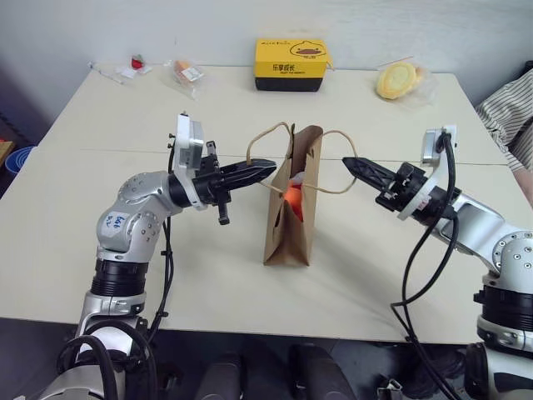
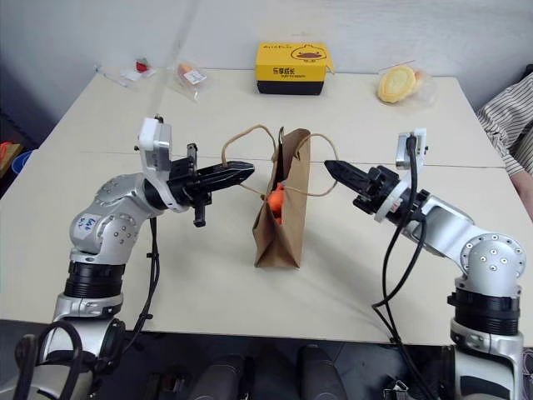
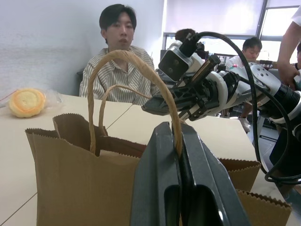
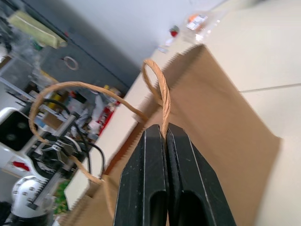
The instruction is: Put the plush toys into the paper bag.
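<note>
The brown paper bag [image 1: 287, 233] stands upright at the middle of the table with its mouth open. Inside it shows a bright orange plush toy [image 1: 291, 198]; a pale bit sits just above it, and I cannot tell what that is. My left gripper [image 1: 271, 167] comes in level from the left and is shut on the bag's left loop handle [image 3: 141, 66]. My right gripper [image 1: 348, 162] reaches in from the right, shut on the other handle [image 4: 162, 94]. The two handles are drawn apart.
A yellow and black box [image 1: 291, 64] stands at the back centre. A round yellow item in clear plastic [image 1: 397, 81] lies back right, a plastic-wrapped orange item [image 1: 187, 72] and a small red item [image 1: 137, 61] back left. A person's striped sleeve [image 1: 508, 108] is at the right edge.
</note>
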### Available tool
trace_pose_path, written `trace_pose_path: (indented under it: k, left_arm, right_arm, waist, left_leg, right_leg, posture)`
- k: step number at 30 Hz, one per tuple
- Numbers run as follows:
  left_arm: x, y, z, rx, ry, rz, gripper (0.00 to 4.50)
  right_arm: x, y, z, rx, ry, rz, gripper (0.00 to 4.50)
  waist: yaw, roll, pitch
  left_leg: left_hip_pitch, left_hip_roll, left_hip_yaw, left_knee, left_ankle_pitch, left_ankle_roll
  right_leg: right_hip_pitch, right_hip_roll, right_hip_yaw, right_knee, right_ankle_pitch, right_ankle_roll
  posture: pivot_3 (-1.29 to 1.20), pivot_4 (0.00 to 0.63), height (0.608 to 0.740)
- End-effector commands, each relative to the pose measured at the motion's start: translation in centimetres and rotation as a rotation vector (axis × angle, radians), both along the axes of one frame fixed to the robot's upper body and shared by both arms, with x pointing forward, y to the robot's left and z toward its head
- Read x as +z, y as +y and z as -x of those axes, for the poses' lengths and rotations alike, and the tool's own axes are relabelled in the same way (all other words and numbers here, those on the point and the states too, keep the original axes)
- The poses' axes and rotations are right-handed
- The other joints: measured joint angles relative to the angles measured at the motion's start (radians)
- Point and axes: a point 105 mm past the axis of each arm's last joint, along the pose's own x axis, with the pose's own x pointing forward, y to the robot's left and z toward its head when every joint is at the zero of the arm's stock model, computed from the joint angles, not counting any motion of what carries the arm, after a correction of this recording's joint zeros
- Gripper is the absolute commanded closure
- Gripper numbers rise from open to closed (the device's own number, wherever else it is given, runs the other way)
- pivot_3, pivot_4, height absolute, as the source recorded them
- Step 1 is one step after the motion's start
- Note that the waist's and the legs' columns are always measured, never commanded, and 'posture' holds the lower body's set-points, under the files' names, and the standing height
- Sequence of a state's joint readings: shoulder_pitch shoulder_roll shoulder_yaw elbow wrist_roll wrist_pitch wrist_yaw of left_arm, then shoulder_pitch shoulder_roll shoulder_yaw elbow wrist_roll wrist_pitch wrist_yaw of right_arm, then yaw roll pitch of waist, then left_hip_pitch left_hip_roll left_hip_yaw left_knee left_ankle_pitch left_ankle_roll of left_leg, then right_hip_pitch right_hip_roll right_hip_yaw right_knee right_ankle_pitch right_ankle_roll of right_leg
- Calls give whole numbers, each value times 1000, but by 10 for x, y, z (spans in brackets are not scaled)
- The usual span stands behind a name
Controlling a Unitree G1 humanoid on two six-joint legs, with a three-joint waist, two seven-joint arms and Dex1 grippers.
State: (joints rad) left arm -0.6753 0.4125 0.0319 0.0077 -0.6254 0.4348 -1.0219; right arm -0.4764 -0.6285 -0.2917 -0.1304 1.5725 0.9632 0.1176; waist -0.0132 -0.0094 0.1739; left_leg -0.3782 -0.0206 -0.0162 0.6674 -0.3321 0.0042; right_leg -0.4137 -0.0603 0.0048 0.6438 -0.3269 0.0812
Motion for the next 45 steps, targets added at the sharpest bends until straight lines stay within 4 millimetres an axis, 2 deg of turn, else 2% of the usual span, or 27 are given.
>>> trace_pose_path:
  k: [1,3,6,11,17,18,21,27,30,34,37,43,44,45]
  left_arm:
    - [8,-4,7,-15,-38,14,4500]
    - [13,-3,10,-33,-26,51,4089]
    - [16,1,14,-47,-15,59,3334]
    - [11,12,15,-20,-7,24,1831]
    - [7,22,18,-4,-2,-21,39]
    - [6,23,19,-5,0,-27,0]
    - [2,26,20,-3,12,-43,0]
    - [-2,29,23,7,13,-55,0]
    - [-5,37,26,43,-3,-71,0]
    - [-13,45,35,99,-5,-99,0]
    - [-19,43,41,125,11,-97,0]
    - [-39,26,48,196,7,-108,0]
    - [-41,22,50,202,11,-97,0]
    - [-42,17,52,205,13,-92,0]
  right_arm:
    - [20,-9,8,4,-84,-27,4445]
    - [27,-8,11,26,-108,-55,4500]
    - [36,-4,19,77,-142,-86,3889]
    - [38,-6,26,102,-165,-64,2248]
    - [27,-22,32,78,-148,42,274]
    - [25,-24,32,76,-148,56,22]
    - [16,-32,39,84,-129,128,22]
    - [12,-43,55,97,-168,243,22]
    - [-6,-50,67,120,-190,372,22]
    - [-43,-53,77,163,-193,568,888]
    - [-67,-44,71,156,-297,697,1931]
    - [-86,-3,54,131,-494,677,4168]
    - [-88,2,50,122,-505,673,4466]
    - [-89,7,48,124,-522,672,4466]
  waist:
    - [0,0,0]
    - [1,0,0]
    - [2,0,0]
    - [10,0,0]
    - [17,0,0]
    - [17,0,0]
    - [15,0,0]
    - [16,0,0]
    - [17,0,0]
    - [18,0,0]
    - [15,0,0]
    - [13,0,0]
    - [13,0,0]
    - [13,0,0]
  left_leg:
    - [0,0,0,0,0,0]
    - [0,0,0,0,0,0]
    - [0,0,0,0,0,0]
    - [0,0,0,0,0,0]
    - [0,0,-1,1,0,0]
    - [0,0,-1,0,0,0]
    - [0,0,0,0,0,1]
    - [0,0,-1,0,0,1]
    - [0,0,0,0,0,1]
    - [1,0,0,-1,0,1]
    - [3,0,0,0,-1,1]
    - [5,0,0,-1,0,0]
    - [5,0,0,-1,0,0]
    - [5,0,0,-1,0,0]
  right_leg:
    - [0,0,0,0,0,0]
    - [0,0,0,0,0,0]
    - [0,0,0,0,0,0]
    - [0,0,0,0,0,0]
    - [0,0,0,0,0,0]
    - [1,0,0,-1,0,0]
    - [1,0,0,-1,0,0]
    - [1,0,0,-1,0,0]
    - [1,0,0,-1,0,0]
    - [1,0,0,-1,0,0]
    - [3,0,1,-1,0,0]
    - [4,1,1,0,0,0]
    - [4,0,1,0,0,0]
    - [4,0,1,0,0,0]
  posture:
    - [0,150,740]
    - [0,150,740]
    - [0,150,740]
    - [0,150,740]
    - [0,150,740]
    - [0,150,740]
    - [0,150,740]
    - [0,150,740]
    - [0,150,740]
    - [0,150,740]
    - [0,150,740]
    - [0,150,740]
    - [0,150,740]
    - [0,150,740]
